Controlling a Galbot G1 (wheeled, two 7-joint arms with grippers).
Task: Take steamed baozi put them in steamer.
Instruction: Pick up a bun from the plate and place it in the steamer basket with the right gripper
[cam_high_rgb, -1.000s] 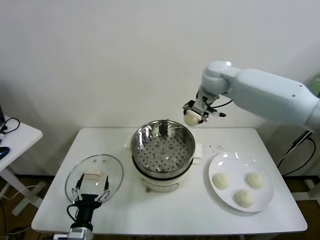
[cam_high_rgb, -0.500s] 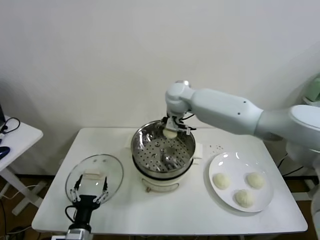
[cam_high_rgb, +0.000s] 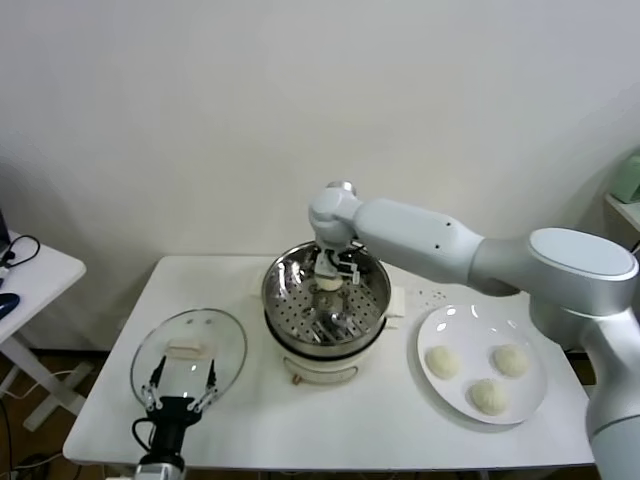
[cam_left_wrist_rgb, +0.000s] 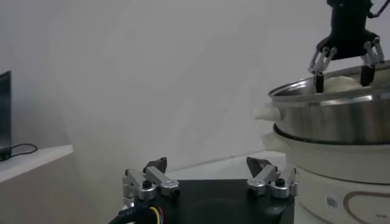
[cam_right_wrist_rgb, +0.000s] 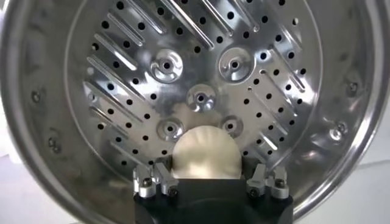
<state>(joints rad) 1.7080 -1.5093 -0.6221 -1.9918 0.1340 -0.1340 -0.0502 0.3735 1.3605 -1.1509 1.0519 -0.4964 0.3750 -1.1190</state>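
steamed baozi (cam_high_rgb: 329, 283) between the right gripper's (cam_high_rgb: 331, 272) fingers, over the steamer's (cam_high_rgb: 284, 305) perforated floor toward 12 o'clock | right gripper pinching that bun, inside the rim | three more buns (cam_high_rgb: 443, 361) on white plate (cam_high_rgb: 447, 322) at 3 o'clock | left gripper (cam_high_rgb: 180, 384) spread, idle over glass lid (cam_high_rgb: 189, 345) at 8 o'clock

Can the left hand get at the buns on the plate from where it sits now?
Probably not easily. The left hand sits open at the table's near left by the glass lid, while the three baozi lie on the plate at far right, with the steamer between them.
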